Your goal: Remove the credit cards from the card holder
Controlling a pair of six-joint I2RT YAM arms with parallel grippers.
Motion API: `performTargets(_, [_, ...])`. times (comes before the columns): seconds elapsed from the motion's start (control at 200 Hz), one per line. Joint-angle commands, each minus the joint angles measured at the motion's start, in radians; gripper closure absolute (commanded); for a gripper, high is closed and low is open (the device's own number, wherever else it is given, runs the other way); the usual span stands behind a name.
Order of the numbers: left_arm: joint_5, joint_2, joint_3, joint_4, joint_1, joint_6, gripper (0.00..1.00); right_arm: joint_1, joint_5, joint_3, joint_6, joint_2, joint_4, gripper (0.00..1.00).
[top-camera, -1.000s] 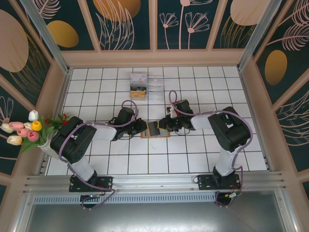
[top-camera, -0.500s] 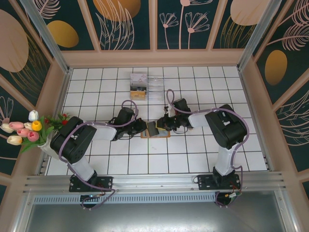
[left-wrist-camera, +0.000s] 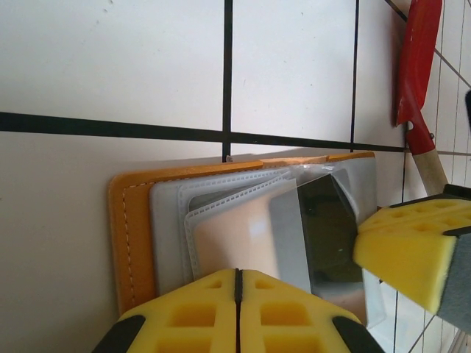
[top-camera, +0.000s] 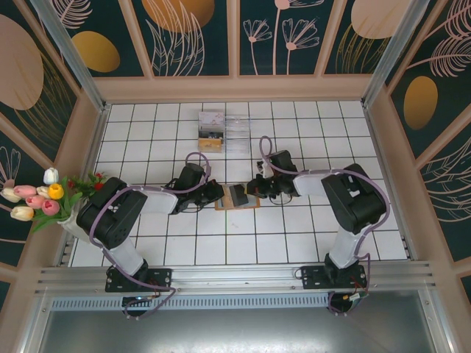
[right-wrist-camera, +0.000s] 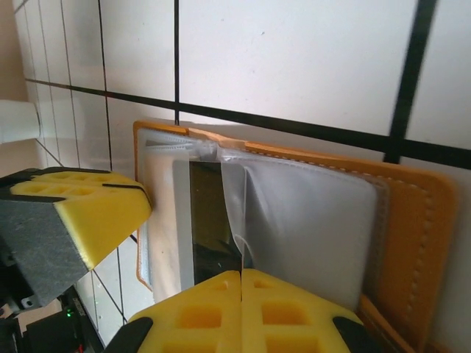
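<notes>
The tan-orange card holder (top-camera: 240,204) lies open on the white tiles between my two grippers. Its grey-blue sleeves (left-wrist-camera: 168,220) hold a glossy card (left-wrist-camera: 288,237) with a grey strip and a dark reflection. My left gripper (left-wrist-camera: 238,276) is shut, its tips over the holder's near edge with nothing visible in the seam. From the opposite side my right gripper (right-wrist-camera: 241,275) is shut on a thin clear sleeve leaf (right-wrist-camera: 234,202) beside the same card (right-wrist-camera: 184,220). The orange cover (right-wrist-camera: 412,220) lies flat. In the top view, left gripper (top-camera: 218,193) and right gripper (top-camera: 251,190) flank the holder.
A red wooden-handled spatula (left-wrist-camera: 416,70) lies on the tiles just past the holder. A clear plastic box (top-camera: 237,132) with a small packet (top-camera: 211,130) stands toward the back wall. A bunch of tulips (top-camera: 37,198) sits at the left wall.
My right gripper has closed its fingers and shifted slightly right. The dark card between the grippers looks shorter and sits a little further right. The left arm has stayed put.
</notes>
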State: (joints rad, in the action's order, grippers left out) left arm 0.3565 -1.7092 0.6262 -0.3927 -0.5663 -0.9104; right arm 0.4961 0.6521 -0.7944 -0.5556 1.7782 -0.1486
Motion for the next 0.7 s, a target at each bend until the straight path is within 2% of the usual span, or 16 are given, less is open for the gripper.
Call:
performTargets(0.0, [-0.047,-0.029,-0.04,0.136,0.0,0.02,0.91,-0.026,-0.017,0.034,0.023,-0.044,0.017,1.0])
performTargets(0.265, [-0.015,-0.022,0.014,0.138,0.001,0.022,0.9,-0.05,0.043,0.093,-0.042,-0.108,-0.105,1.0])
performTargets(0.696, [0.018,0.028,0.077,0.122,0.001,-0.01,0.81,-0.071,0.107,0.13,-0.105,-0.176,-0.114,1.0])
